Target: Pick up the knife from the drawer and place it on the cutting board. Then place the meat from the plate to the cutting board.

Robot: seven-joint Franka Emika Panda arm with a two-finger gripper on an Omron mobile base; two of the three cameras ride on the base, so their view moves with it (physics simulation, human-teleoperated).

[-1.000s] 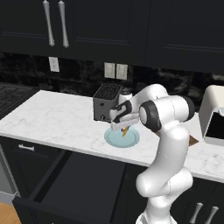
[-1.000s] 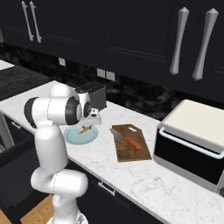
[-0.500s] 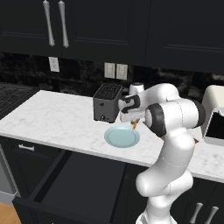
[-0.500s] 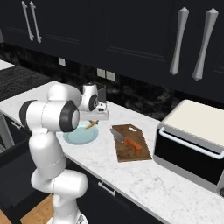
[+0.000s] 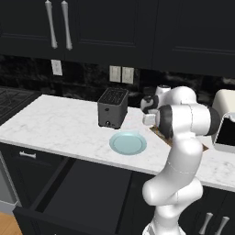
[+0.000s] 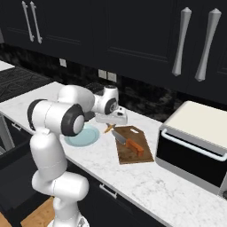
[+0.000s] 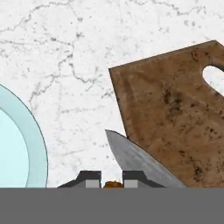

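From the left base view, the arm bends over the marble counter [image 5: 55, 124], its hand tucked behind the forearm past the black toaster [image 5: 113, 108]; the pale blue-green plate [image 5: 128, 143] lies bare in front of the toaster, and the drawer [image 5: 82, 193] below the counter stands pulled out, dark inside. From the right base view, the gripper [image 6: 109, 127] hangs above the counter between the plate [image 6: 82, 135] and the cutting board [image 6: 134, 144], pinched tight on the meat [image 6: 108, 128], a small orange strip poking down from the fingers. The knife [image 6: 127, 142] lies on the board, its reddish handle toward the microwave [image 6: 195, 144] and its blade tip reaching over the board's edge. In the hand view, the fingertips [image 7: 90, 179] sit close together with a brown scrap of meat [image 7: 113, 184] between them, above the counter between plate rim [image 7: 37, 144] and board [image 7: 175, 113], the grey knife blade [image 7: 135, 159] just beside them.
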